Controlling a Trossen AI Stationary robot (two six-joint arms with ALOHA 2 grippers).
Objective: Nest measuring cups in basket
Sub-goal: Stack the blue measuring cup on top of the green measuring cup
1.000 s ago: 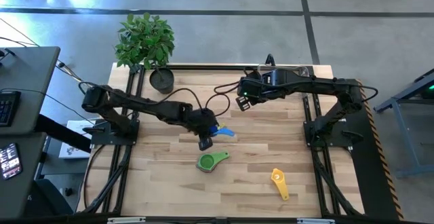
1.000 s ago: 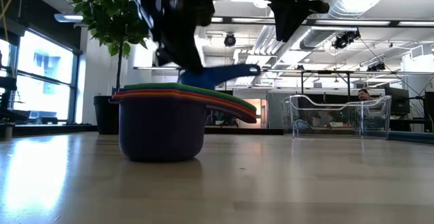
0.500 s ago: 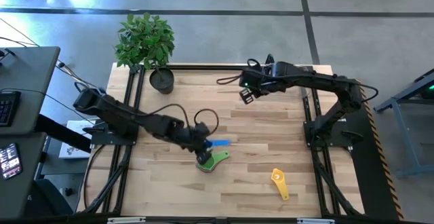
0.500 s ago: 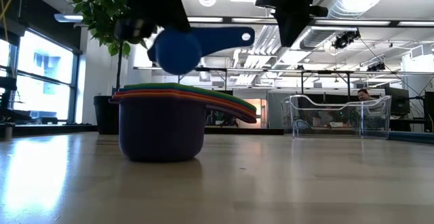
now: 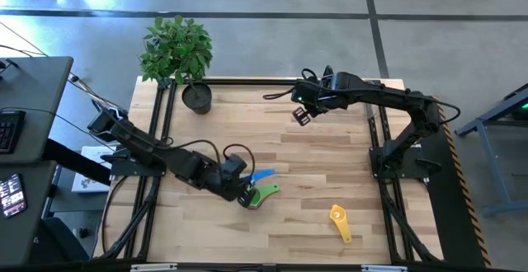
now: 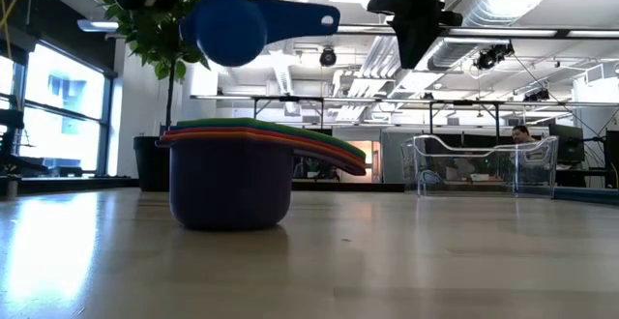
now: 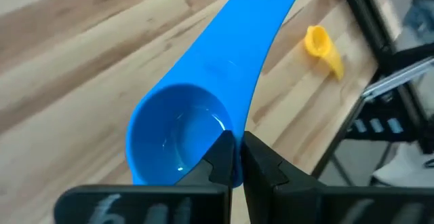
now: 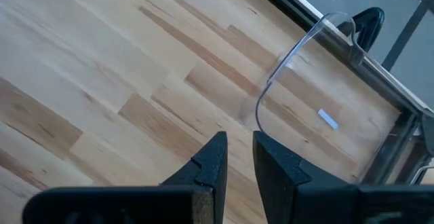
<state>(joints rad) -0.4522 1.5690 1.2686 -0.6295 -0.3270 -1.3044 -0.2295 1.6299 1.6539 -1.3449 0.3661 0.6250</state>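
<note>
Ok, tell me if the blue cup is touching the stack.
Apart. The low view shows the blue cup, held in the left gripper, hanging above the stack with open background between them.

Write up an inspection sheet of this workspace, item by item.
Surface: wooden table, bare planks around the items.
Job's things: blue cup held by its rim above the nested stack with the green cup on top; yellow cup lies alone near the front; clear basket holds no cups that show.
Clutter: potted plant at the table's back left corner.
Hands: left hand shut on the blue cup; right hand hangs near the basket, holding nothing.
Cables: black cable loops by the right arm.
Surroundings: desk with keyboard to the left.
</note>
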